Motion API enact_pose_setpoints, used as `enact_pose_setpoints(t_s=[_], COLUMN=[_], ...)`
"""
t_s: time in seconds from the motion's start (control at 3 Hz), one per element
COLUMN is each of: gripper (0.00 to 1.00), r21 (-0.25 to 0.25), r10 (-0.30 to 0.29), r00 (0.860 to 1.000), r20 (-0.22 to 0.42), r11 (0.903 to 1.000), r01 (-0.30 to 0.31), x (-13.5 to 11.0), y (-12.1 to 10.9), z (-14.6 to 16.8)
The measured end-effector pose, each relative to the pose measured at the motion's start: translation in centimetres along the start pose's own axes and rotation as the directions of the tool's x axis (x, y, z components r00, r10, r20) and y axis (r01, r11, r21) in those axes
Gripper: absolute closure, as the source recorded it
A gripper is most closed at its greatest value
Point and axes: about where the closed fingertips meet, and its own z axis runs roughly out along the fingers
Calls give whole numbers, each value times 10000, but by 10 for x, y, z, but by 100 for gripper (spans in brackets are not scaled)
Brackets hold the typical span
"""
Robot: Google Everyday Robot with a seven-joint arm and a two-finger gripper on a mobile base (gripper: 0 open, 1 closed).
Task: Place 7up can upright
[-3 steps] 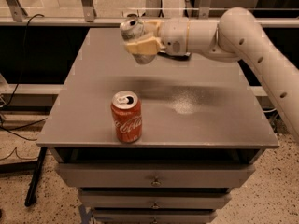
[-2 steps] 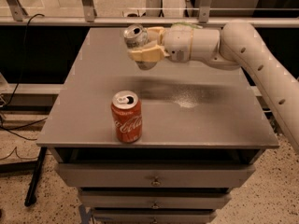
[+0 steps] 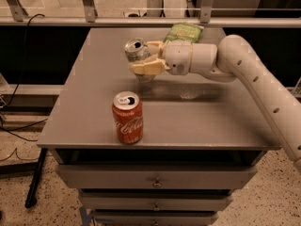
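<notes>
Camera view, the only one: the gripper (image 3: 141, 58) hangs over the far half of the table (image 3: 89, 102), reaching in sideways at the end of the white arm (image 3: 254, 79); its fingers (image 3: 149, 68) are clenched on the 7up can (image 3: 136, 50), one on the far side and one on the near side of the can's body; the can sits at the fingertips, silver top and pull-tab facing up and somewhat toward the camera, so we read it as near upright, perhaps slightly tilted; a shadow lies on the table just under the gripper, and we cannot tell whether the can's base touches the surface or stays a little above it. Progress, as a judgement: pickup and carry look done, the can is in hand and over the table; what is left is setting the base flat, letting go, and drawing the fingers off sideways without tipping it; not yet placed, since the grasp is on. Around the hand: the red Coca-Cola can (image 3: 128, 117) stands upright nearer the camera than the gripper, well apart from it, close to the table's front edge; the green chip bag (image 3: 183, 32) lies beyond the gripper, near the far edge, just behind the wrist; neither touches the held can. Count: 7up can, one; red can, one; chip bag, one; gripper, one; arm, one; table, one; drawer fronts (image 3: 155, 178) under the tabletop, three showing, the lowest only in part; black cable (image 3: 19, 79) on the floor side, one.
</notes>
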Motion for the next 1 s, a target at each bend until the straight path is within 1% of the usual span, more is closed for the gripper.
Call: enact_pose_setpoints(t_s=[0.33, 1.0], gripper=[81, 35], r21=[-213, -435], r10=[408, 930], r00=[9990, 9955], r20=[154, -162], r11=[9990, 9947], r01=[-405, -937], x=[10, 26], y=[2, 4], z=[-2, -13])
